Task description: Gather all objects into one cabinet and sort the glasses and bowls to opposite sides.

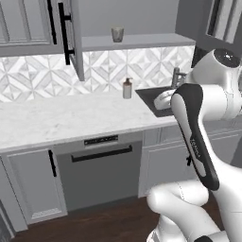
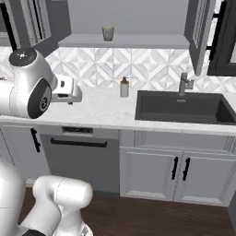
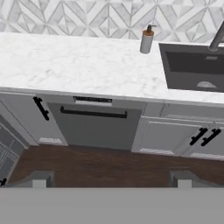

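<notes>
With the end effector (image 3: 111,178) spread wide and empty at frame bottom, the grey mug (image 1: 117,34) is seen on the open shelf (image 1: 142,41) at top centre of the base views, so a level reach with jaws kept clear of the cabinet door (image 1: 75,38) is advised.

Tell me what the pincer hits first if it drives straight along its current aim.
Probably the dishwasher front under the counter edge; the open pincer looks at it across bare floor. Depth is unclear.
</notes>
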